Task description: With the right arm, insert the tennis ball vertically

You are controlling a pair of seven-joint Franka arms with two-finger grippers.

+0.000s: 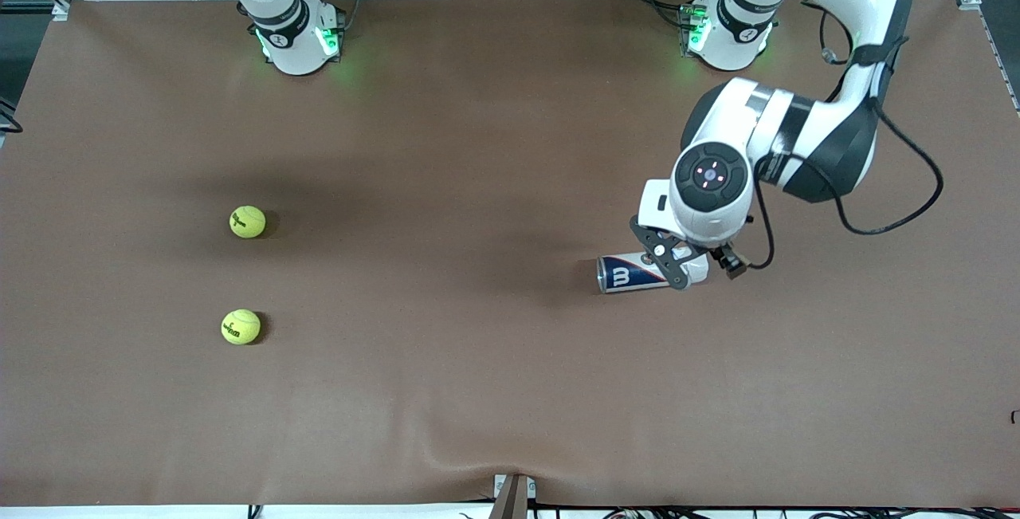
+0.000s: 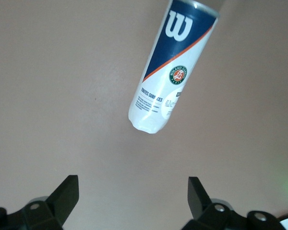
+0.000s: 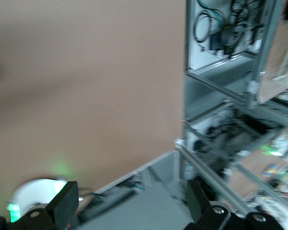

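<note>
Brown paper-covered surface (image 1: 494, 391), carrying two yellow tennis balls toward the right arm's end: one (image 1: 248, 222) farther from the front camera, the other (image 1: 241, 327) nearer, both well apart from everything else. Toward the left arm's end, a Wilson tennis ball can (image 1: 633, 273) lying on its side, blue-and-white, one end pointing toward the balls.

Left pincer (image 1: 677, 260) still high over the can's white end, fingers spread wide and gripping nothing; in the left wrist view the can (image 2: 170, 72) sits clear of both fingertips (image 2: 65, 196), not between them. Right pincer (image 3: 129, 203) out of the front view, raised near its own base at the surface's edge by the robots, fingers likewise spread and empty, looking past that edge at the frame and cabling. Right arm moving, no ball fetched.

Judged stage: can not yet stood upright, so vertical insertion not yet possible. Risks from here: a round can lying flat likely to roll away if nudged by one finger before the other; a grip at the very end likely to let the can swing or slip when tipped upright; balls free to roll if clipped by a descending finger; arms crowding each other over the can's mouth.
</note>
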